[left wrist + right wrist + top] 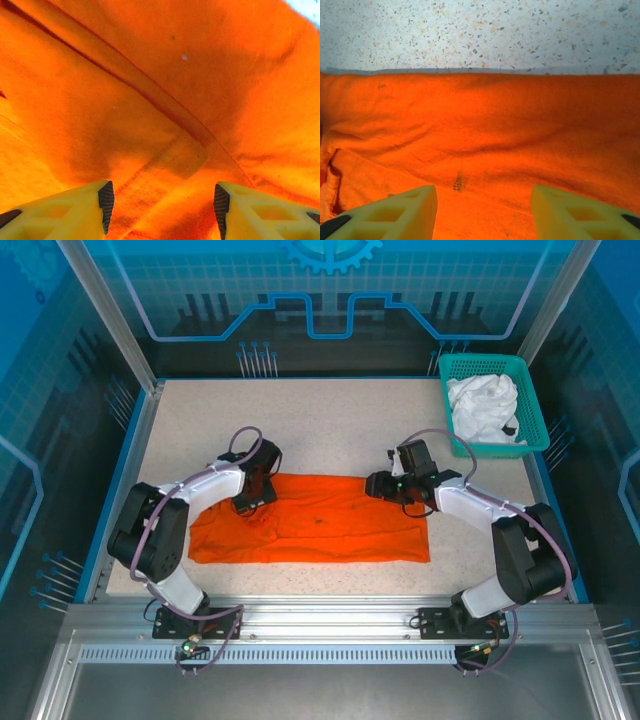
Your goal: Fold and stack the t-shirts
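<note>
Hovering, jaws parted and empty, over the flat bright orange cloth t-shirt (310, 530): left gripper (163, 205), right gripper (484, 207). Probably best: pinching matching far-edge spots, lifting together, folding straight.

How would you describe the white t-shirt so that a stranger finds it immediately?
Look at the far right corner of the speckled table, where a teal lattice basket stands. The white t-shirt lies crumpled inside it; the orange t-shirt instead lies spread flat mid-table.
</note>
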